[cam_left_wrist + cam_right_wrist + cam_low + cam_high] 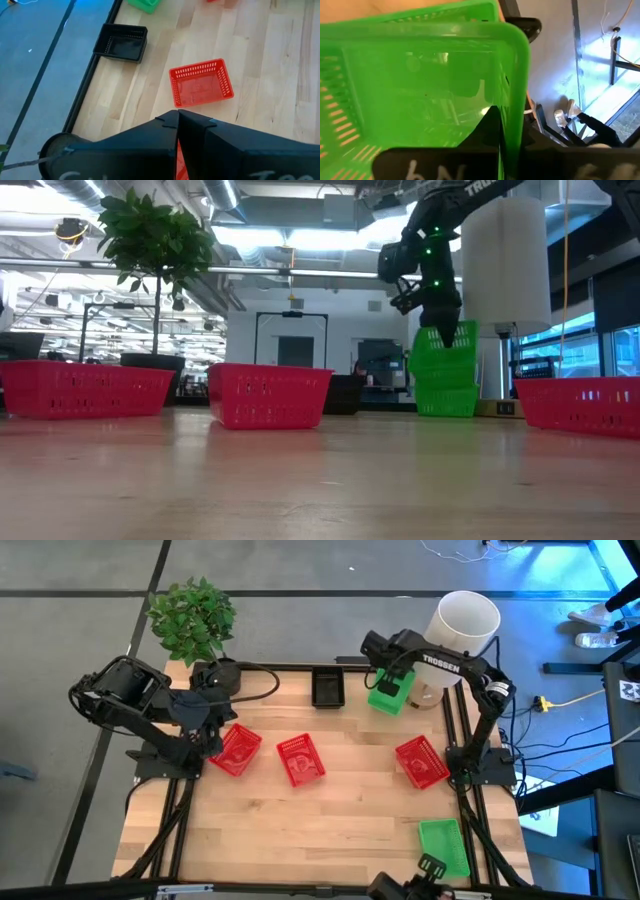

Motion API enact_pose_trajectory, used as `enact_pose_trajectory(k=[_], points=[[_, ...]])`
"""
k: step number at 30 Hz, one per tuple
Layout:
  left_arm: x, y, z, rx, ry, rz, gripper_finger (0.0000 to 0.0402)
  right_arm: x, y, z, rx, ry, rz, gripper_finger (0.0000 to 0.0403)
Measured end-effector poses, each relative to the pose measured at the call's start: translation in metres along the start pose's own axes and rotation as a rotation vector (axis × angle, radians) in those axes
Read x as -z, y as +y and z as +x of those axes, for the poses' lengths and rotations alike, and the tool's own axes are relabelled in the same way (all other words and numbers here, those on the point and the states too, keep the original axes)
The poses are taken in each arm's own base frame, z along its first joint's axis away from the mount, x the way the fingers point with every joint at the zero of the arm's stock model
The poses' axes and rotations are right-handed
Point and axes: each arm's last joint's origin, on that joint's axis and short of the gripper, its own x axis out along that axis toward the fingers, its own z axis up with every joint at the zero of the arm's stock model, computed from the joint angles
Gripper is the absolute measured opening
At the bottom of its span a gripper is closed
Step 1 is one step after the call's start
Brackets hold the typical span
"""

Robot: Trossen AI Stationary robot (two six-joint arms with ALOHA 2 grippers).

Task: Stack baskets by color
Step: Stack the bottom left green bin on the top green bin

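Note:
My right gripper (391, 676) is shut on a green basket (446, 344) at the table's far right. It holds that basket tilted, just over another green basket (447, 398) that stands on the table. A further green basket (443, 845) lies near the front right corner. Three red baskets (236, 749) (300, 759) (421, 761) rest on their bottoms across the middle. A black basket (328, 687) stands at the far edge. My left gripper (177, 116) is shut above the left red basket, which shows as a red sliver between its fingers. My right gripper pinches one wall of the green basket at its rim (516, 107), one finger inside and one outside. The fingers slant down from above. The basket hangs tilted below them. Its lower part reaches the green basket underneath, and I cannot tell whether the two touch.
A lamp with a large white shade (466, 624) stands on the table at the far right corner, close behind my right arm. A potted plant (194, 618) stands at the far left corner. Bare wood lies in the near half of the table (310, 840).

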Motion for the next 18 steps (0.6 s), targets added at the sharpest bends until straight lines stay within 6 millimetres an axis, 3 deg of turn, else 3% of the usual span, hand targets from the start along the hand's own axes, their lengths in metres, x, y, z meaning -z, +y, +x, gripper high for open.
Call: enact_pose_trajectory(k=[18], points=[[0.0, 0.0, 0.0, 0.003, 0.001, 0.0, 0.0, -0.004, 0.024, -0.004, -0.226, -0.071, -0.097, 0.0]])
